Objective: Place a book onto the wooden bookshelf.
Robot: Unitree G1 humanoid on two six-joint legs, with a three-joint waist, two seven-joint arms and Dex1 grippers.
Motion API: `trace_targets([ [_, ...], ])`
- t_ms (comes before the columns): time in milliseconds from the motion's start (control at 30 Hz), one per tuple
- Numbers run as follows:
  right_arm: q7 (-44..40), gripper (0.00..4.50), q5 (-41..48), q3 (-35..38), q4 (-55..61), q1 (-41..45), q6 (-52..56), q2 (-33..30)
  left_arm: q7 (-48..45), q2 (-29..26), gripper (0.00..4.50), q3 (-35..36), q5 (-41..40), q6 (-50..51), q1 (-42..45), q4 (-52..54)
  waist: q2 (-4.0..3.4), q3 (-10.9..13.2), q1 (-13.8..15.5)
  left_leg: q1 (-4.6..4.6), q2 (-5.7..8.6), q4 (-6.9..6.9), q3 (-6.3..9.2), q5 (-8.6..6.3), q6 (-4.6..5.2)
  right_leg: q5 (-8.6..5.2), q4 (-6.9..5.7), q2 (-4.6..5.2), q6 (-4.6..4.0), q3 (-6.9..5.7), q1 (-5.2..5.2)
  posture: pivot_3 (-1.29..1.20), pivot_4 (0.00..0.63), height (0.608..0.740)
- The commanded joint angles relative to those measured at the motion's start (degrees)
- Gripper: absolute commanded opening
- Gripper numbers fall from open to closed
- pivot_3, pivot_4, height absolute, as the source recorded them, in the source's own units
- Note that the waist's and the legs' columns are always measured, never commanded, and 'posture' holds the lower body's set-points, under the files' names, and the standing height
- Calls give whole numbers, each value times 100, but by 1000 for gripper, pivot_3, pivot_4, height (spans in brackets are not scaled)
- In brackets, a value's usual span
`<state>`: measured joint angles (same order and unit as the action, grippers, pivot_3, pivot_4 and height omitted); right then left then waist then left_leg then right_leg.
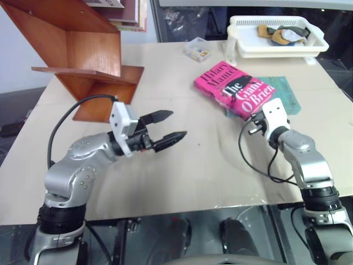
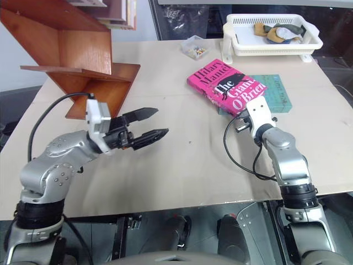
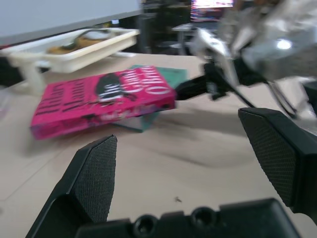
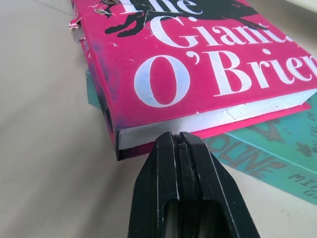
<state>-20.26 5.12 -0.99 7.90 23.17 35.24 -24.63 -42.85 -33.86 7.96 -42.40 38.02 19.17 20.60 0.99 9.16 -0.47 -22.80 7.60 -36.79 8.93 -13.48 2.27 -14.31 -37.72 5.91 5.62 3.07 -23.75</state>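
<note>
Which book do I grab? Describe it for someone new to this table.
Find the white basket at the table's far right. Just in front lies the pink book, resting on a thinner teal book. It is the thick one lettered "The Giant, O'Brien".

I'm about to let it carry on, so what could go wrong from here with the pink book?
The right gripper is shut, tips at the pink book's page edge; pushing may just slide it off the teal book beneath instead of lifting it. The left gripper hangs open and apart from the book, so nothing braces it. The wooden bookshelf stands tilted, so a placed book might slip.
</note>
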Motion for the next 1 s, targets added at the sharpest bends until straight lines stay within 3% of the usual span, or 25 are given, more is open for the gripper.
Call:
trace_targets([
  [33, -216, 302, 306, 396, 1013, -384, 412, -235, 865, 339, 4500, 17, -175, 683, 405, -211, 0, 0, 9, -1, 1, -1, 1, 0, 0, 0, -1, 1, 0, -1, 0, 0, 150, 740],
  [133, -277, 1184, 684, 733, 2297, -1102, 813, -275, 1583, 1036, 4500, 23, -538, 1439, 1003, -821, -2, 0, 113, -5, 6, -6, 5, 0, 0, 0, -2, 3, 1, -3, 0, 0, 150, 740],
  [233, -372, 2606, 1163, 920, 3728, -1896, 937, -185, 2398, 1852, 4500, 110, -580, 2046, 1667, -1833, -2, -1, 148, -10, 5, -17, 7, 0, 0, 0, -6, 2, 2, -4, 0, 0, 150, 740],
  [333, -124, 3865, 1189, 914, 4576, -2266, 1040, -137, 3081, 2671, 4500, 399, -439, 2027, 2335, -3083, 4, 0, 100, -12, 6, -33, 13, 0, 0, 0, -10, 1, 5, -12, 7, 0, 150, 740],
  [467, 336, 3865, 672, 635, 4954, -2254, 973, -226, 3758, 3524, 4500, 990, -319, 1144, 3351, -5237, 13, 3, 142, -6, 10, -47, 5, -1, 0, 6, -19, 2, 16, -8, 12, 0, 150, 740],
  [667, 823, 3865, 174, 255, 4680, -1731, 1100, -175, 3840, 4121, 4500, 1926, -354, -436, 4677, -7699, 17, 5, 125, -15, 11, -50, -1, 0, -1, 6, -14, 5, 18, -5, 6, 0, 150, 740],
  [833, 996, 3865, 20, 394, 4343, -1511, 1204, -106, 3622, 4320, 4500, 2222, -237, -1192, 5258, -8620, 19, 6, 122, -22, 12, -43, -1, -2, 3, 6, -8, 6, 17, -4, -1, 0, 150, 740],
  [1000, 1022, 3865, -40, 490, 4132, -1465, 1438, -148, 3447, 4279, 4500, 2179, -25, -1195, 5344, -8858, 19, 6, 120, -23, 15, -43, -1, -3, 4, 6, -7, 6, 17, -3, -1, 0, 150, 740],
])
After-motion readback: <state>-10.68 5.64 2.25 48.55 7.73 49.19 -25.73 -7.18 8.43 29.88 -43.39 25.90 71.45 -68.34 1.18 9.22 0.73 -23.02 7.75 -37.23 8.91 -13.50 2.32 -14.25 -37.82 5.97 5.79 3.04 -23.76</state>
